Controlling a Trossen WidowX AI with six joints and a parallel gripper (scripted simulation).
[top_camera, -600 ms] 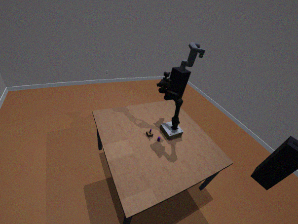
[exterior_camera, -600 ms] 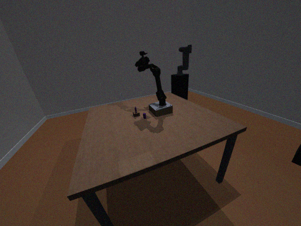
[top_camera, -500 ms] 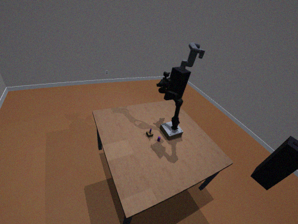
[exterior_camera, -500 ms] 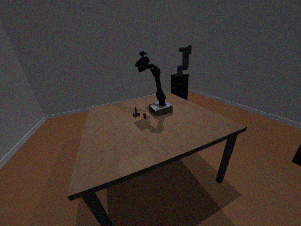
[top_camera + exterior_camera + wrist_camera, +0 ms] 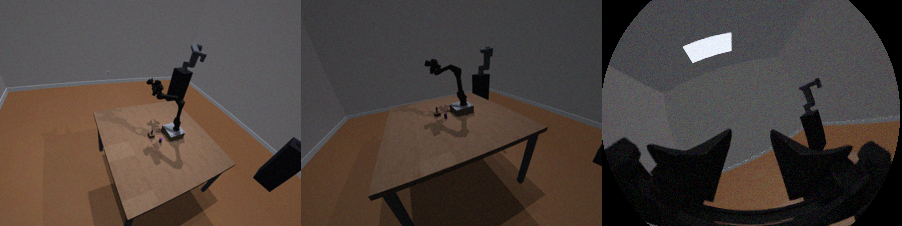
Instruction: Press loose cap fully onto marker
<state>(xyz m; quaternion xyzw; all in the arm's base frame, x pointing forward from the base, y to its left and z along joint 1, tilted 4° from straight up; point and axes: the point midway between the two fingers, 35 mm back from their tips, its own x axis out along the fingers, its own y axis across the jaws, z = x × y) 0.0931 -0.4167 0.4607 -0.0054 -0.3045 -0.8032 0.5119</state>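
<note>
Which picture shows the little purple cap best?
The top view: the cap stands apart on the table, beside the holder block, nothing blocking it. The exterior view shows it too, but darker. The wrist view misses it, seeing mostly walls, floor and fingers.

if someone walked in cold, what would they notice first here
The black arm rears high from its grey base near the middle of the wooden table, its pincer open, empty and held far above the surface. Below it, small against the wide table, a marker stands in its holder block, with the purple cap standing loose between the block and the base.
</note>
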